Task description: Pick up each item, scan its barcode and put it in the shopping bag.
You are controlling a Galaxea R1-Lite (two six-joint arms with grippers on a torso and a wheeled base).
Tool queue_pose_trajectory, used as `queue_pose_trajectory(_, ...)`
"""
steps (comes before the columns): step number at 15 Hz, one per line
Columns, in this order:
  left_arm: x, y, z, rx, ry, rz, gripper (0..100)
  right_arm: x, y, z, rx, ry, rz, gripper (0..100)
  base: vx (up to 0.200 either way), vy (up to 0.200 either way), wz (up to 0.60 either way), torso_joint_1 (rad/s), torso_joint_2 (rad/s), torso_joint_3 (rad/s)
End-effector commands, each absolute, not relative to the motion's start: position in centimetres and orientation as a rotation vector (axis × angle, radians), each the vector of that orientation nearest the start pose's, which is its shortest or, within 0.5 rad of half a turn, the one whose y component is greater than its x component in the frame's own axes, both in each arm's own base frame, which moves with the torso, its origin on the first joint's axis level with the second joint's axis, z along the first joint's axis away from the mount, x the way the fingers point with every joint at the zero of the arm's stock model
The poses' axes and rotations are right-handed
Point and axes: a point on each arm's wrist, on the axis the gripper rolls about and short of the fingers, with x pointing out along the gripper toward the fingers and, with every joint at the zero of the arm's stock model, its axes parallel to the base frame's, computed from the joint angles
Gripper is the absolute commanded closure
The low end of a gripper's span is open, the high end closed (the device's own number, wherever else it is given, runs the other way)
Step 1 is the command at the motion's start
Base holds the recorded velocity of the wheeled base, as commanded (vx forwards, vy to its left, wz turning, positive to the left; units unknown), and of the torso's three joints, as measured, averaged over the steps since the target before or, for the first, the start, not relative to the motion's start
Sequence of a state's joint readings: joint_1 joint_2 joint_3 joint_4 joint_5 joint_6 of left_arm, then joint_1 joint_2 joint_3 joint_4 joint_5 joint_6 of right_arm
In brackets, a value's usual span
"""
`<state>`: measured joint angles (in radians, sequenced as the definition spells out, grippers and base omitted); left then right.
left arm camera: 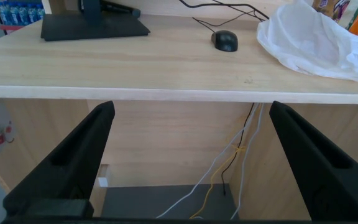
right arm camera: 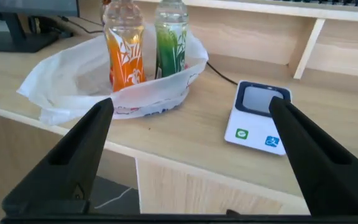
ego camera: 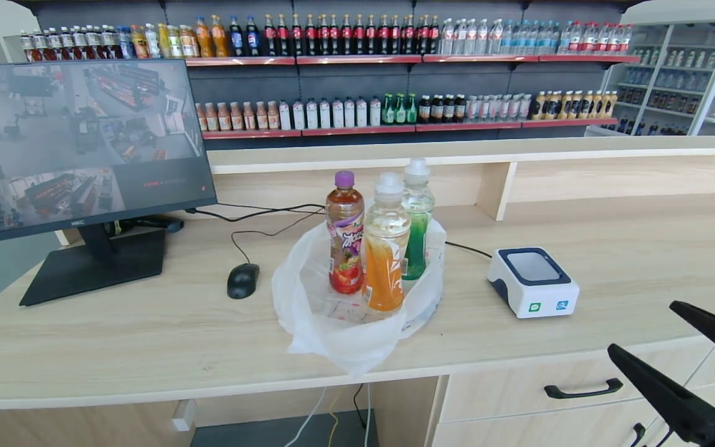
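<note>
Three bottles stand upright inside the white shopping bag [ego camera: 332, 323] at the counter's middle: a red drink with a purple cap [ego camera: 345, 239], an orange drink [ego camera: 385, 254] and a green drink [ego camera: 418, 220]. A white barcode scanner [ego camera: 532, 282] with a dark window sits to their right. My right gripper [ego camera: 643, 328] hangs open and empty in front of the counter edge, below the scanner. Its wrist view shows the gripper [right arm camera: 191, 102], the orange bottle [right arm camera: 124, 50], the green bottle [right arm camera: 171, 40] and the scanner [right arm camera: 258, 118]. My left gripper [left arm camera: 191, 107] is open and empty, low before the counter front, left of the bag [left arm camera: 316, 40].
A monitor [ego camera: 78, 143] on a black stand fills the counter's left, with a black mouse [ego camera: 242, 280] and cables beside the bag. A raised wooden ledge [ego camera: 494, 167] runs along the back. Drawers with a black handle [ego camera: 583, 391] lie under the counter's right.
</note>
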<state>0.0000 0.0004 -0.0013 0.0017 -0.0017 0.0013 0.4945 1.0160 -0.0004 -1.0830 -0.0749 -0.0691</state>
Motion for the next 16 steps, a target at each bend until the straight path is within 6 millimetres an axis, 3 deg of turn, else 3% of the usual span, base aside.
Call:
queue_pose_trajectory(1, -2.3, 0.0, 7.6, 0.002, 0.0, -0.002, 0, 6.1, 3.4, 15.2, -0.058, -0.107, 0.454, 0, 0.0, 0.0, 0.0, 0.0, 0.0, 0.0)
queue_pose_trajectory(5, -2.3, 0.0, 7.6, 0.002, 0.0, -0.002, 0, 4.0, 2.5, 13.2, -0.146, 0.002, 0.525, 0, 0.0, 0.0, 0.0, 0.0, 0.0, 0.0)
queue_pose_trajectory(10, -2.3, 0.0, 7.6, 0.003, 0.0, -0.002, 0, -0.9, -0.8, 8.3, -0.178, 0.099, 0.543, 0, 0.0, 0.0, 0.0, 0.0, 0.0, 0.0)
queue_pose_trajectory(14, -2.3, 0.0, 7.6, 0.003, 0.0, -0.002, 0, -1.0, -0.8, 8.4, -0.149, 0.123, 0.534, 0, 0.0, 0.0, 0.0, 0.0, 0.0, 0.0)
queue_pose_trajectory(16, -2.3, 0.0, 7.6, 0.003, 0.0, -0.002, 0, -0.8, -0.5, 8.4, -0.121, 0.178, 0.37, 0, 0.0, 0.0, 0.0, 0.0, 0.0, 0.0)
